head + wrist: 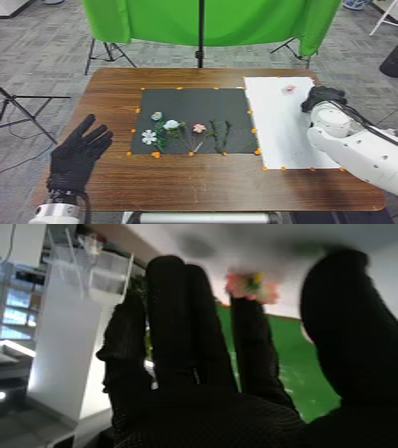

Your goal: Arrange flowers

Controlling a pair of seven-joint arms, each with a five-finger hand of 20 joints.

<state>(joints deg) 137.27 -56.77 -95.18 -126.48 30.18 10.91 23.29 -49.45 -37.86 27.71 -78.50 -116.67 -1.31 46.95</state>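
Head view puts the pink flower [289, 89] on the white sheet [281, 132], just left of and slightly beyond the right hand [325, 96], the nearer one, whose straight fingers stand wide of the thumb.

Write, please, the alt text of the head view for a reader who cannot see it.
The robot's right hand is at the right edge of a white sheet, near a small pink flower lying on it. To the left, flowers and green stems lie on a dark mat; the open left hand is over the brown table's left side.
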